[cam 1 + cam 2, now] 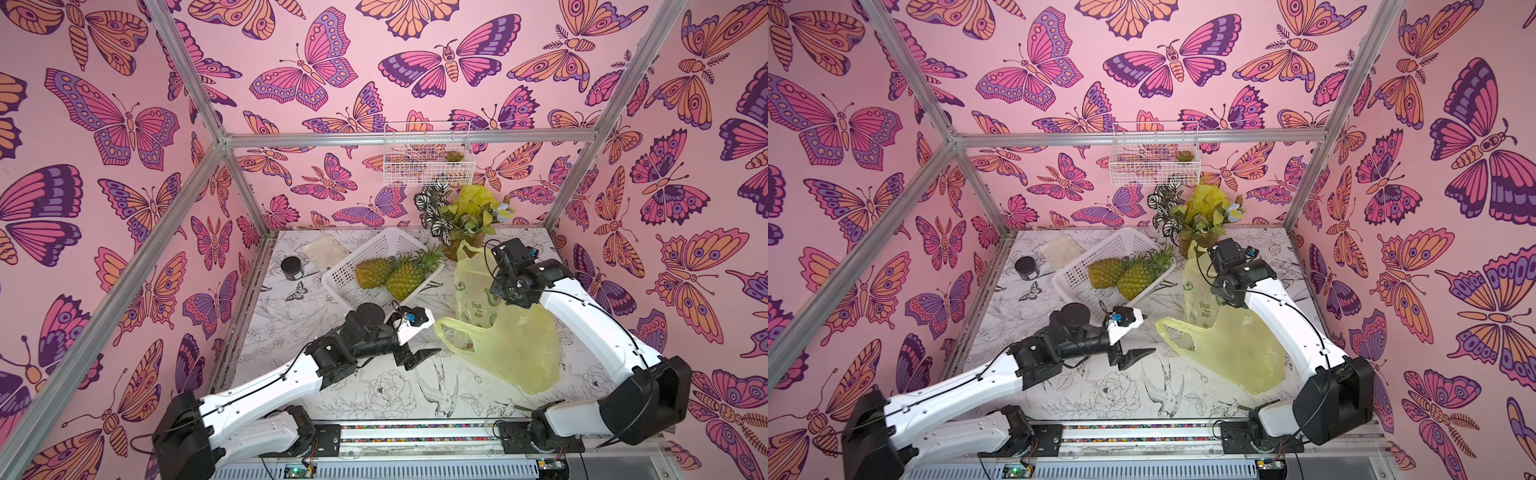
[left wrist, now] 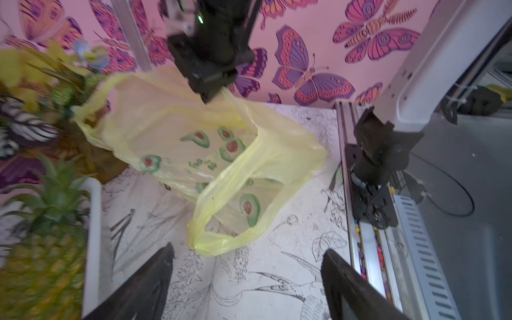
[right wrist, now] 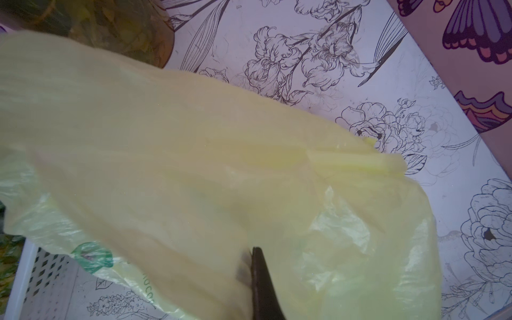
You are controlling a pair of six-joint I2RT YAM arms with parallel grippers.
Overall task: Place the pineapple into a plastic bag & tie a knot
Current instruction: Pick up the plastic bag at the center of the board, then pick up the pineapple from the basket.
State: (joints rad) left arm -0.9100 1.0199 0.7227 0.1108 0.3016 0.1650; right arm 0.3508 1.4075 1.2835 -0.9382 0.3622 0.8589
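Two pineapples lie in the basket, neither bagged yet. The bag hangs from the right gripper, pinched closed on its rim, likely to lift the mouth. The left gripper, spread wide and empty, waits beside the near handle.

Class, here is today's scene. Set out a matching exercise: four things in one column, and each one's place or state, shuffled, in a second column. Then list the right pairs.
Column one
1. pineapples
2. left gripper
3. right gripper
4. black jar

Column two
A. shut on the plastic bag
B. standing on the table, outside the basket
C. lying in the white basket
D. open, holding nothing

Pairs: 1-C, 2-D, 3-A, 4-B
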